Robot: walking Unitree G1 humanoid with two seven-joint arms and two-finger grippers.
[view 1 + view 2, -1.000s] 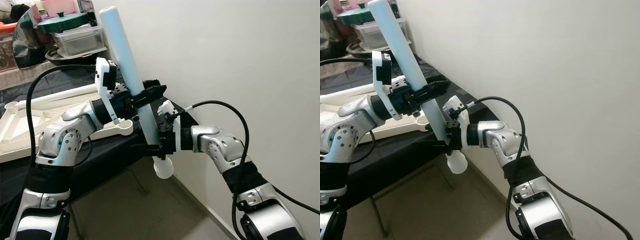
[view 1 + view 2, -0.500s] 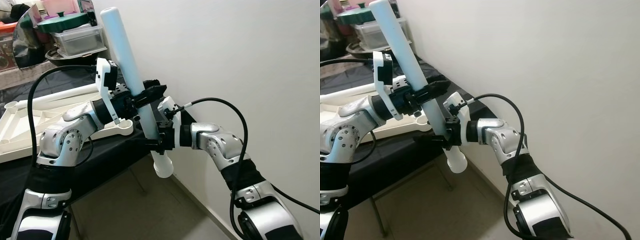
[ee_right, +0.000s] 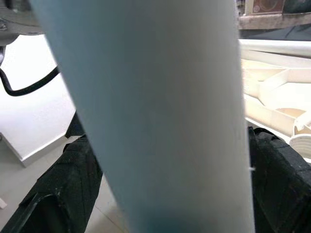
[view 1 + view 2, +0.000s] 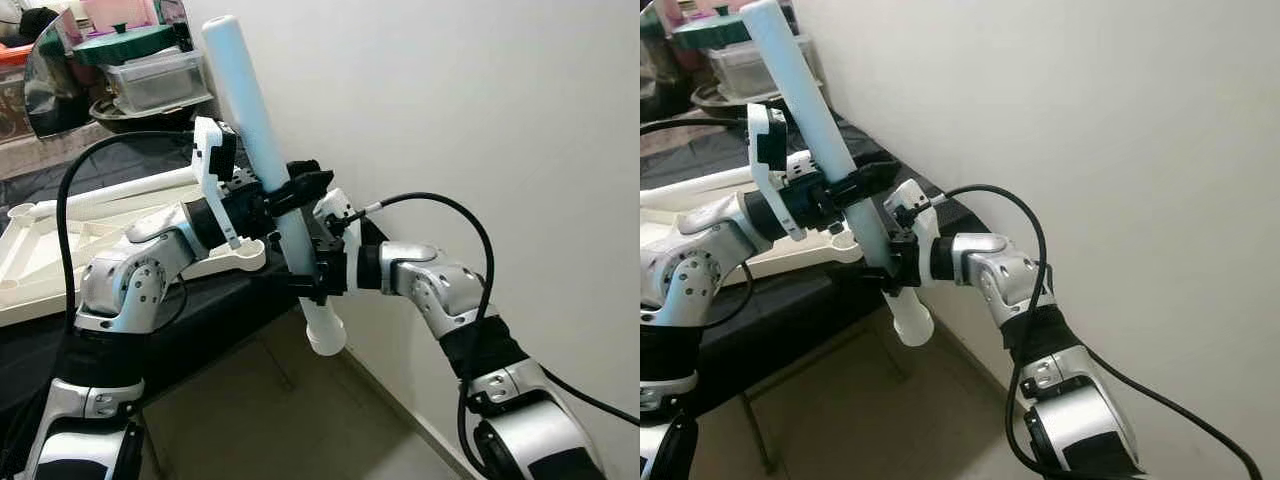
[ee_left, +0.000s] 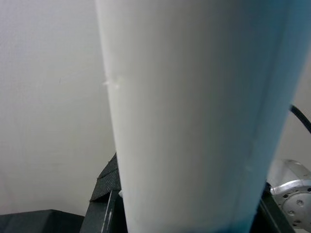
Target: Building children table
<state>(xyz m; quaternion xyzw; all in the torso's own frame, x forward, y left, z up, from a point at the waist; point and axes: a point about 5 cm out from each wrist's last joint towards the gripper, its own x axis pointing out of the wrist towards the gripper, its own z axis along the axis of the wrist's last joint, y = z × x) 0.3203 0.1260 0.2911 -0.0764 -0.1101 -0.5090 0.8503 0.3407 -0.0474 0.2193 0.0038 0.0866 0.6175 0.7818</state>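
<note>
White plastic table leg (image 4: 268, 180), likely light, stiff and slick, is held tilted beside the upturned tabletop (image 4: 60, 250); left gripper (image 4: 292, 190) clamps mid-shaft, right gripper (image 4: 312, 280) is open around it near its flared foot.

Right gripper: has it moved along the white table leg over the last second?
Yes. The right gripper has slid slightly up the white table leg, toward the left gripper; more of the leg's lower end shows below it.
</note>
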